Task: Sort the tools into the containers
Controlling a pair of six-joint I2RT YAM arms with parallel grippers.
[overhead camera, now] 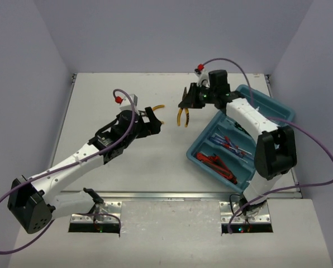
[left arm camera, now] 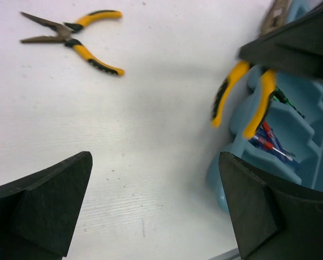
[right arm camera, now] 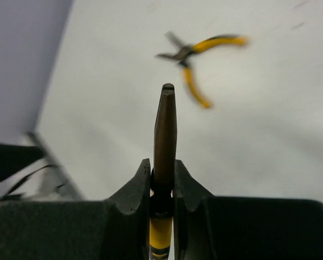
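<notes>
My right gripper point(overhead camera: 188, 100) is shut on yellow-handled pliers point(overhead camera: 182, 117) and holds them in the air left of the teal tray point(overhead camera: 278, 109), handles hanging down. In the right wrist view the jaws point(right arm camera: 162, 173) clamp the pliers point(right arm camera: 166, 124) at the joint, nose pointing away. A second pair of yellow-handled pliers point(left arm camera: 75, 35) lies open on the table; it also shows in the top view point(overhead camera: 158, 106) and the right wrist view point(right arm camera: 196, 54). My left gripper point(overhead camera: 153, 120) is open and empty point(left arm camera: 156, 211), well above the table. The tray holds blue screwdrivers point(overhead camera: 228, 142) and red-handled pliers point(overhead camera: 218, 162).
The tray point(left arm camera: 232, 173) stands tilted at the right of the table, its near corner close to my left gripper's right finger point(left arm camera: 275, 211). The held pliers point(left arm camera: 243, 95) hang to the left of the tray. Purple cables loop over both arms. Walls close the table on three sides.
</notes>
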